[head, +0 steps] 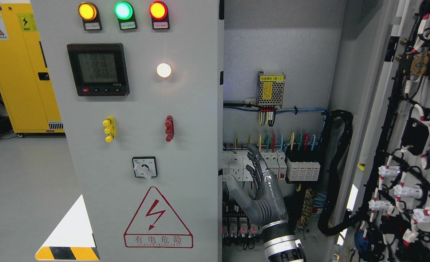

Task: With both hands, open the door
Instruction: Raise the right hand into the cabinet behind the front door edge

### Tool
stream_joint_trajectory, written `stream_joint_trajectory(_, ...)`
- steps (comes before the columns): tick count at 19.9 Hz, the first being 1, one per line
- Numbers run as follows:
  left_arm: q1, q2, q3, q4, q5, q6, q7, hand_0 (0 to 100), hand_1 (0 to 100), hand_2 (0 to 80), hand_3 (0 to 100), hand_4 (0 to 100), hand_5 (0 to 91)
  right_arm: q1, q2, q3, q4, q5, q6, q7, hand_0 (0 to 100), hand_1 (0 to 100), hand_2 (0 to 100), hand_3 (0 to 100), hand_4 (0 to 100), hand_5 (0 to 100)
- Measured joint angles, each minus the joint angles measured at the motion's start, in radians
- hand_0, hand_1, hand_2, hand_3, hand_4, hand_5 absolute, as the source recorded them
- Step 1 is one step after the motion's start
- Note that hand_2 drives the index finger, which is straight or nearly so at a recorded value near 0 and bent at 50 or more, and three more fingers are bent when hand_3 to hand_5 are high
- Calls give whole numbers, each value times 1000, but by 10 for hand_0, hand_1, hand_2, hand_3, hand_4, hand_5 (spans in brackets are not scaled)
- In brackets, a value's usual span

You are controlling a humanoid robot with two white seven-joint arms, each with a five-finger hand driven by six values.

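Here we see our right robot hand [260, 189] raised inside the cabinet, just right of the closed left door [138, 145], fingers extended and loosely spread, gripping nothing, in front of the breakers [273, 162]. The right door [411, 145] stands swung open, far right.

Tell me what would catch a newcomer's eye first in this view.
Probably the three lit lamps, amber, green and red, along the top of the closed left door. Next, the grey robot hand at bottom centre, fingers extended, reaching into the open cabinet toward the breakers, with wiring covering the opened right door.
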Motion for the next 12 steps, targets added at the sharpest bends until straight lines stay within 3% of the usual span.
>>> stream_joint_trajectory(7, -1, -8, 1, 0, 0, 0, -3, 120, 556, 0, 0, 0, 0, -61, 0, -6, 65, -3, 0, 10, 0, 500, 40, 0, 0, 0)
stream_joint_trajectory(12, 0, -22, 1, 0, 0, 0, -4, 120, 556, 0, 0, 0, 0, -86, 0, -9, 95, -57, 14, 63, 0, 500, 40, 0, 0, 0)
